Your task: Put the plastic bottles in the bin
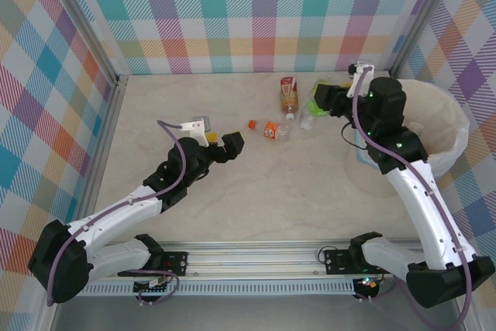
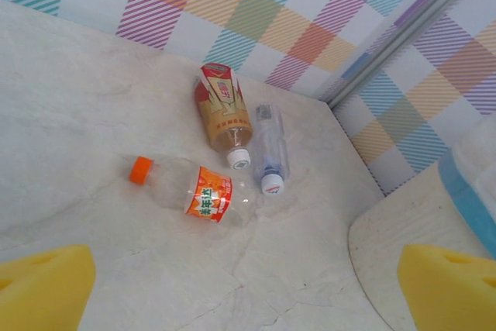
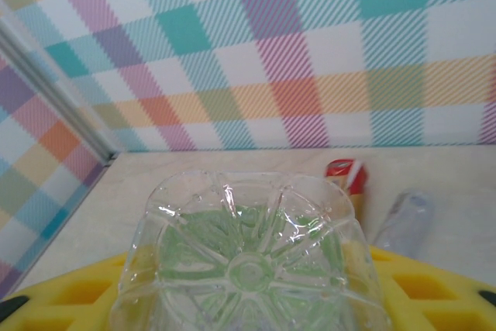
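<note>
- Holding a green-tinted bottle (image 3: 248, 261) between its yellow pads (base toward the wrist camera), the right pincer (image 1: 324, 98) sits at about 1 o'clock on the counter (image 1: 310, 191), with the bin (image 1: 463, 131) at its 3 o'clock.
- Left pincer (image 1: 223, 142) is spread wide with nothing in it, and points toward 2 o'clock at the orange-label bottle (image 2: 203, 196).
- Three bottles lie on their sides near the far wall: the orange-label one, a tan bottle (image 2: 223, 112) and a clear bottle (image 2: 270, 147). The last two are side by side; contact cannot be told.
- Handling, judged: light, thin-walled and easily dented, smooth and apt to roll. Take each mid-body across the long axis with a modest squeeze.
- Room: open counter from 6 to 10 o'clock. The far wall crowds the tan and clear pair. The bin rim stands high (clear it before letting go).
</note>
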`<state>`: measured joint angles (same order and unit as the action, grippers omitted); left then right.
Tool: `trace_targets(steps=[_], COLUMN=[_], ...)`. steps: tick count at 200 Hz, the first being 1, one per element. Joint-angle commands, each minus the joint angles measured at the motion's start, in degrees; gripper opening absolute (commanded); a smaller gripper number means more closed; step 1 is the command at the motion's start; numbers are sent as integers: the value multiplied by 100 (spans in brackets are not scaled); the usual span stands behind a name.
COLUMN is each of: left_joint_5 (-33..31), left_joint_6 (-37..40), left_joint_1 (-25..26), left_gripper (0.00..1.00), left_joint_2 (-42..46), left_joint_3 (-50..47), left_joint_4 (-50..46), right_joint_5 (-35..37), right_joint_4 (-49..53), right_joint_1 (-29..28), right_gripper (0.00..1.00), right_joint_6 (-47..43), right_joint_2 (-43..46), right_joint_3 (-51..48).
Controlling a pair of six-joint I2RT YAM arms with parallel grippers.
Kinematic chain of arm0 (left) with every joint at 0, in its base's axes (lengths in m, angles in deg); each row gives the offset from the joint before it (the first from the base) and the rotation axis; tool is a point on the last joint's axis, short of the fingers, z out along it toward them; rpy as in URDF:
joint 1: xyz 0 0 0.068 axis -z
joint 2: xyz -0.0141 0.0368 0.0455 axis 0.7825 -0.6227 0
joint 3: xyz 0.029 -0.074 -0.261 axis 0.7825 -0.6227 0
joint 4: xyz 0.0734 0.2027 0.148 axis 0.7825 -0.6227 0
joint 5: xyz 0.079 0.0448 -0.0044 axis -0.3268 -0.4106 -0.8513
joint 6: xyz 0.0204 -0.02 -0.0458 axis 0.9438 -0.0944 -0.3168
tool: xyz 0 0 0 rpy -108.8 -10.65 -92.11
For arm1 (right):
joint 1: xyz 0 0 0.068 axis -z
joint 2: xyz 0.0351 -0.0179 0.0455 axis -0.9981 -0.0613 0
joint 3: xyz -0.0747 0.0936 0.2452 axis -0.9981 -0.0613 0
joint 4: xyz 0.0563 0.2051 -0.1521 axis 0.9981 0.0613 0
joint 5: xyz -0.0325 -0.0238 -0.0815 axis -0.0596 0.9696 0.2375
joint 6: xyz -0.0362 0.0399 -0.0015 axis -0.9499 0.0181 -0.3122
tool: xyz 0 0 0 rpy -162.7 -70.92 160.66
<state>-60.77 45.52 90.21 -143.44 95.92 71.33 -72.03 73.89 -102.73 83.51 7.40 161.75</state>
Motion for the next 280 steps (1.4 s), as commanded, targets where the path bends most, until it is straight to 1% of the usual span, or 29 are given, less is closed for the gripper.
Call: trace_targets(steps=[1,26,66,92,114,125,136,146,158,172,184,196,218,230,231,242,253,280], left_joint_5=[-160,-198,-346,-466,-455,-420,-378,-362,-361,-370,-371,-408,-525,-538,-537,-528,-514,-452], left_joint_6=[-136,-209,-240,-237,-252,-247,-241,-231,-225,-221,-223,-213,-205,-214,-217,-234,-257,-321], left_joint_1=[-40,-40,-57,-93,-119,-127,-128,-137,-137,-146,-145,-150,-174,-196,-197,-215,-216,-229], left_gripper=[100,100,100,100,100,100,100,100,100,100,100,100,100,100,100,100,100,100], left_joint_2=[44,4,-9,-91,-225,-292,-355,-391,-411,-414,-368,-318,-291,-317,-326,-363,-418,-584], left_joint_3=[-92,-91,-91,-74,-39,0,30,46,49,49,50,28,-8,4,5,29,54,134], left_joint_4=[-47,-62,-220,-236,-171,-152,-161,-161,-161,-193,-250,-316,-396,-407,-407,-401,-385,-370], right_joint_5=[283,324,344,-93,-253,-568,-1190,-1724,-2315,-2518,-2216,-1649,-169,652,806,1337,1549,1476], right_joint_4=[118,159,352,375,296,156,-43,-136,-4,60,75,228,557,499,487,399,385,417], right_joint_1=[444,1054,2213,3040,3651,3978,4233,4269,4271,4268,4270,4270,4274,4271,4275,4270,4266,4271], right_gripper=[50,51,51,51,51,51,51,52,52,52,53,54,55,54,54,54,54,53], right_joint_6=[-577,-750,-781,-492,-191,75,398,553,663,690,558,286,-314,-638,-688,-920,-1051,-943], right_joint_2=[128,114,216,290,270,257,208,59,-188,-279,-169,-36,148,289,320,428,506,459], right_joint_3=[324,498,685,790,836,796,749,774,939,1024,1057,1201,1467,1358,1331,1118,836,112])
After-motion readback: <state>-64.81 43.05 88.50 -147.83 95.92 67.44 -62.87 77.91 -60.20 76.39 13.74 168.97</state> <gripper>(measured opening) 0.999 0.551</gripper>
